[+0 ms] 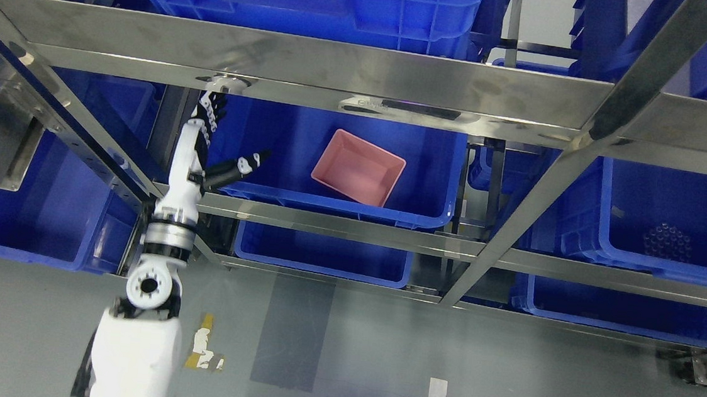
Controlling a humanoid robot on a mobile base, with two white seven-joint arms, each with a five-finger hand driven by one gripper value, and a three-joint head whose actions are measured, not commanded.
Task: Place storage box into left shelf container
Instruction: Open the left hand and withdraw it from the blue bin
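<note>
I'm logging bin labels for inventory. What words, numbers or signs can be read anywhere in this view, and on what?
None can be read.
Dark plate on the shelf rail: any print is too blurred to tell.
Floor stickers: torn, no legible print.
Pink storage box and blue bin: no labels visible.

Storage box (359, 175): a pink, open-topped rectangular box, empty, lying tilted inside the blue shelf container (340, 207), its opening turned toward the viewer. It sits right of the container's centre, its lower edge close to the container's front wall. The container is a blue open crate resting on a steel shelf rail.
</note>
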